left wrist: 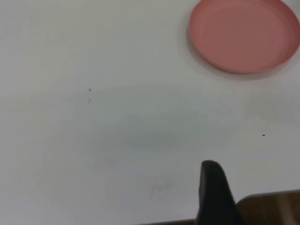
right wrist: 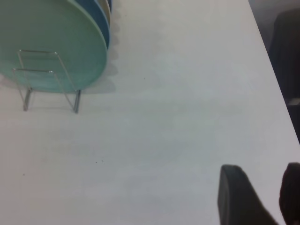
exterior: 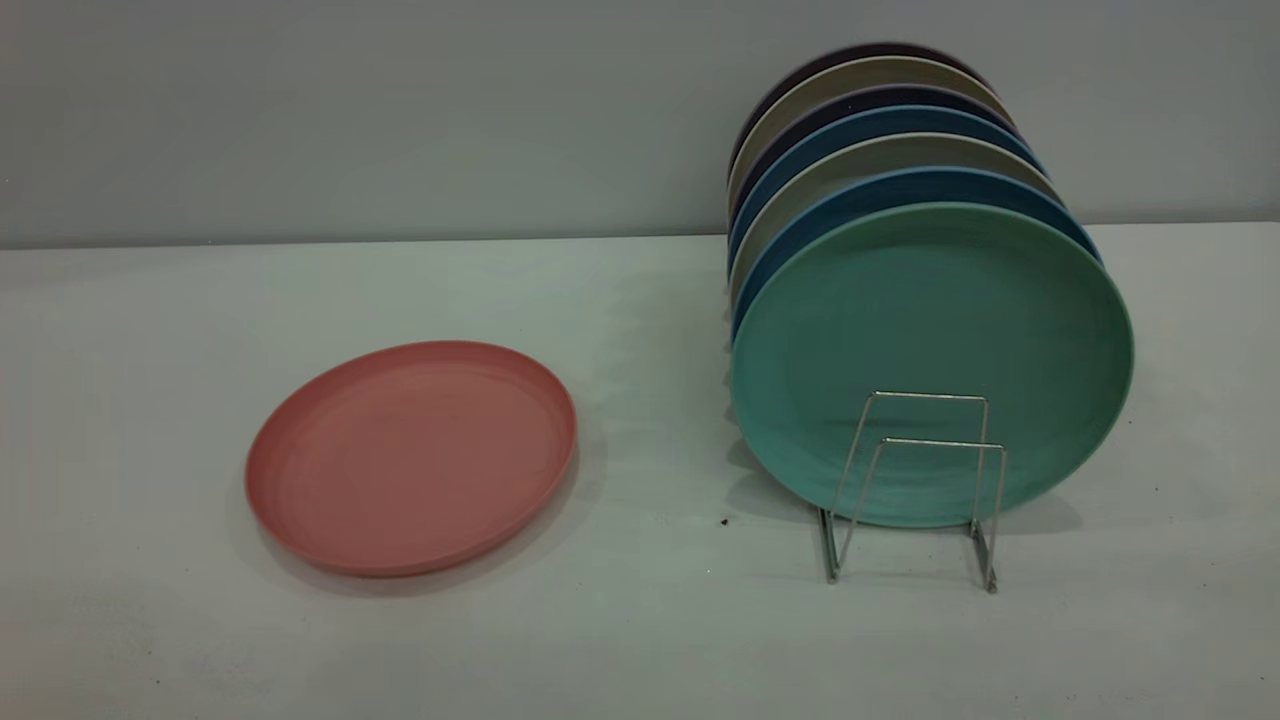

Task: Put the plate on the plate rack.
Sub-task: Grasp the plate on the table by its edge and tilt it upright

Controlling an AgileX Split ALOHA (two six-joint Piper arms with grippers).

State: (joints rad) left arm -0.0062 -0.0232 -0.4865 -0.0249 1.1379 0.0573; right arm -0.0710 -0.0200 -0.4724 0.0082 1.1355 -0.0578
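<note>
The table (exterior: 640, 640) is white and takes up most of the exterior view, with a grey wall behind it. On its right side stands a row of upright plates, the teal plate (exterior: 930, 330) at the front and blue plates (exterior: 900, 195) and beige and dark ones packed behind it. The plate (exterior: 411, 456), salmon pink, lies flat on the table's left side, rim up, well apart from the row and from anything else. The rack (exterior: 915, 480) holds the row; two of its wire loops stand free in front of the teal plate, and the front slot between them holds nothing.

The right gripper (right wrist: 267, 197) hovers over bare table away from the rack, its two dark fingers apart and gripping nothing. Of the left gripper only one dark finger (left wrist: 213, 192) shows, near the table's edge and far from the plate; the gripper is open.
</note>
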